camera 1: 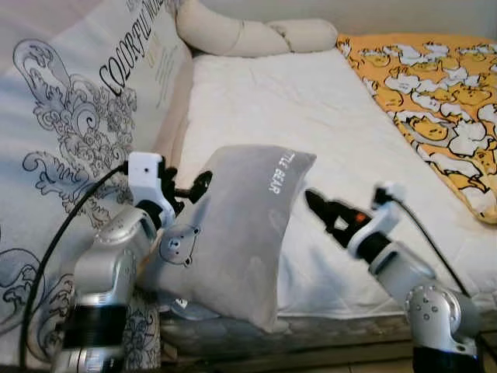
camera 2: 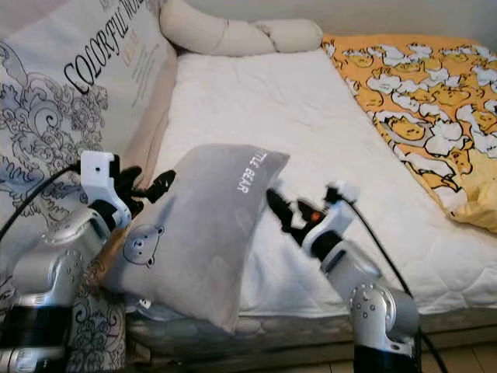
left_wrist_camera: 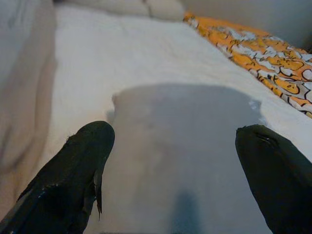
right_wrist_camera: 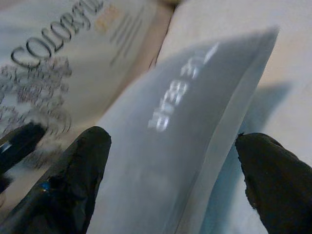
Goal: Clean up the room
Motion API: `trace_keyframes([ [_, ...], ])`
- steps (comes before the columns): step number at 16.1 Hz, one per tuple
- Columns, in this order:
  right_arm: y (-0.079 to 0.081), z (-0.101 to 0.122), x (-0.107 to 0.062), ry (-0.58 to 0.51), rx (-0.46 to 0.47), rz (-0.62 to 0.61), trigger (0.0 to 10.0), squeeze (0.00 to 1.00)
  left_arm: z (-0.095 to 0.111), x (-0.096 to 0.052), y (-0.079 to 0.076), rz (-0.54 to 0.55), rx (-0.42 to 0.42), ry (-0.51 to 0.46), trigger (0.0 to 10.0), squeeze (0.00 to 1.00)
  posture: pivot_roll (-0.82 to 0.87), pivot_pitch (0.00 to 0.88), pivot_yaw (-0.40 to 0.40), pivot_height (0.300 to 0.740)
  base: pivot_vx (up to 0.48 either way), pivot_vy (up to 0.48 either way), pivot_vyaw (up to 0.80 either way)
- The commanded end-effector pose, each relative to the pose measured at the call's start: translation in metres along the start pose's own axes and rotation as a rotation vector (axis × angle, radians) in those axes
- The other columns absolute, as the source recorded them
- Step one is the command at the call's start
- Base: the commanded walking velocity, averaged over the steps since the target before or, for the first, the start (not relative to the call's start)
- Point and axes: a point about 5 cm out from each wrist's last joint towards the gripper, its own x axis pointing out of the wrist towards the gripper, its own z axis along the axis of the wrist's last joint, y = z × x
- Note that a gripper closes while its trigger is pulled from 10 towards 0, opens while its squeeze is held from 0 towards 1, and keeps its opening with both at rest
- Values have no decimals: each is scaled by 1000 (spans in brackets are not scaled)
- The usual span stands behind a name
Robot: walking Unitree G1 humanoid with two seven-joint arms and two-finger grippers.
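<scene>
A grey pillow (camera 1: 241, 233), printed with a bear face and the words "LITTLE BEAR", leans tilted at the mattress's front edge, its lower corner hanging over. My left gripper (camera 1: 186, 186) is open at the pillow's upper left edge. In the left wrist view its fingers (left_wrist_camera: 83, 165) are spread wide, with the pillow (left_wrist_camera: 180, 161) straight ahead between them. My right gripper (camera 1: 322, 211) is open just right of the pillow, above the sheet. The right wrist view has the pillow's lettered face (right_wrist_camera: 175, 122) between its spread fingers (right_wrist_camera: 78, 175).
The white mattress (camera 1: 311, 116) stretches ahead. An orange duck-print blanket (camera 1: 435, 85) covers its right side. Cream bolster pillows (camera 1: 241, 35) lie at the far end. A large white cloth printed "COLORFUL" (camera 1: 85, 101) stands along the left. The bed's front edge (camera 1: 326, 330) is below my arms.
</scene>
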Motion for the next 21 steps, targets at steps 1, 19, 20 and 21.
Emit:
trace_keyframes([
  [1,-1,-1,3,33,32,23,10000,1000,-7,3,6,-11,-52,30,10000,0,28,0,3,740,0,0,0],
  [19,-27,-46,61,283,350,-21,10000,808,-92,19,2,-98,-229,308,10000,0,67,0,-5,740,0,0,0],
  [20,-27,-47,64,291,350,-7,10000,0,-92,19,-1,-117,-282,294,10000,0,64,0,-2,740,0,0,0],
  [21,-27,-50,66,300,337,-2,9294,0,-93,20,-6,-165,-311,288,10000,0,60,0,-2,740,0,0,0],
])
